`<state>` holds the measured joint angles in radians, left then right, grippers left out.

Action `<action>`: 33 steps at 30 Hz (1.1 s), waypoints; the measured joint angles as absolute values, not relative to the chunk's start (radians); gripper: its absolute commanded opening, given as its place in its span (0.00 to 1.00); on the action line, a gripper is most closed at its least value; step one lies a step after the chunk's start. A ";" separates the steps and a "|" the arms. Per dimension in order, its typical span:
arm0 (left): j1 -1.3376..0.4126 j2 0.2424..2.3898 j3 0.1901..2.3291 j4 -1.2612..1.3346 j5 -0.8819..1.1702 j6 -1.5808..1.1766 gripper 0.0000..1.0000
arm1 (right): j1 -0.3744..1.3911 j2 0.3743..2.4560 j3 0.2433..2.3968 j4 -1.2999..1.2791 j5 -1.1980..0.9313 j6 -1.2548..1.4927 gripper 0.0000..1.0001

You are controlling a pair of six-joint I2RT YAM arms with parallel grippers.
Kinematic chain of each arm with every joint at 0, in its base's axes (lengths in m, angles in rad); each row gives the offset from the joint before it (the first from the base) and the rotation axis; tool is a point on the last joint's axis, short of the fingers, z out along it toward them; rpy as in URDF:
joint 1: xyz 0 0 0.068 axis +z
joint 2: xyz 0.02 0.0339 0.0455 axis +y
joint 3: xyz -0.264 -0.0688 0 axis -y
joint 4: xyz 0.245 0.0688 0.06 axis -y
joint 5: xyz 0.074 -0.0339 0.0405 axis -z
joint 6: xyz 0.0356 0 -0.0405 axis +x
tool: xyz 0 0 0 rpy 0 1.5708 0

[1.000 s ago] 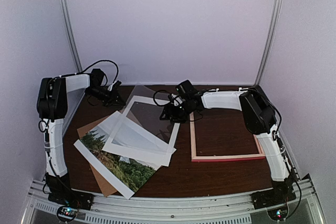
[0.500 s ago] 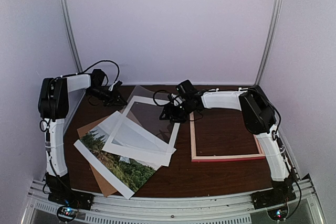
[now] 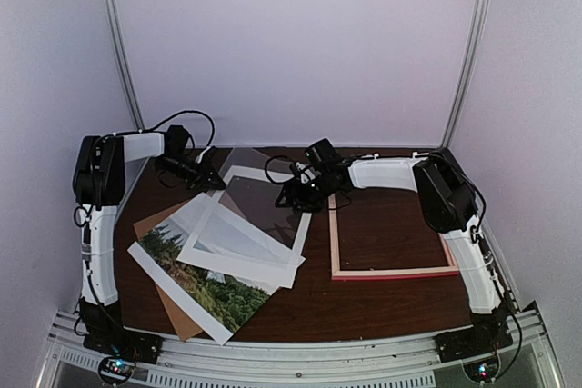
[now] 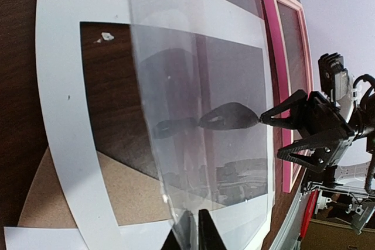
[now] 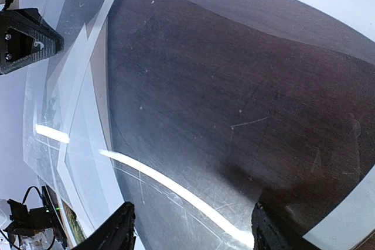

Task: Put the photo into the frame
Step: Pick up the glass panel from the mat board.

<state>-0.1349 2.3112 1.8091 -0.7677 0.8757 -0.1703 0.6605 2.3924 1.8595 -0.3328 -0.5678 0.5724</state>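
Note:
The photo, a landscape print with a white border, lies flat at the front left of the table. The pink frame lies empty on the right and appears as a pink bar in the left wrist view. A clear sheet rests tilted over the white mat. My left gripper is shut on the sheet's near-left edge. My right gripper hovers open just above the sheet's right part, holding nothing.
The white mat overlaps the photo's upper part. A brown backing board sits under both. The right gripper's black fingers show past the sheet. Walls close in at the back and sides.
My left gripper and forearm have shifted slightly right, toward the mat, still at the clear sheet's edge. The right arm, photo and frame have not moved.

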 measured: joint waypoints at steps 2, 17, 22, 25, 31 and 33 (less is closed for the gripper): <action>-0.138 2.312 1.813 -0.776 0.875 -0.171 0.04 | 0.661 2.392 1.860 -0.332 -0.569 0.572 0.68; -0.142 2.146 1.706 -0.710 0.842 -0.285 0.00 | 0.622 2.294 1.788 -0.425 -0.557 0.493 0.75; -0.157 1.991 1.621 -0.638 0.836 -0.353 0.00 | 0.571 2.132 1.709 -0.473 -0.524 0.452 0.76; -0.186 1.922 1.607 -0.620 0.825 -0.380 0.00 | 0.523 2.029 1.671 -0.498 -0.489 0.421 0.77; -0.275 1.797 1.592 -0.600 0.789 -0.425 0.00 | 0.363 1.858 1.565 -0.583 -0.352 0.340 0.78; -0.298 1.763 1.592 -0.599 0.781 -0.439 0.00 | 0.300 1.830 1.530 -0.609 -0.303 0.317 0.78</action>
<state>-0.2981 1.7626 1.5921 -0.5991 0.7815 -0.4385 0.2996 1.8301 1.5303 -0.6090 -0.3031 0.3168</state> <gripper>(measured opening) 0.011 0.778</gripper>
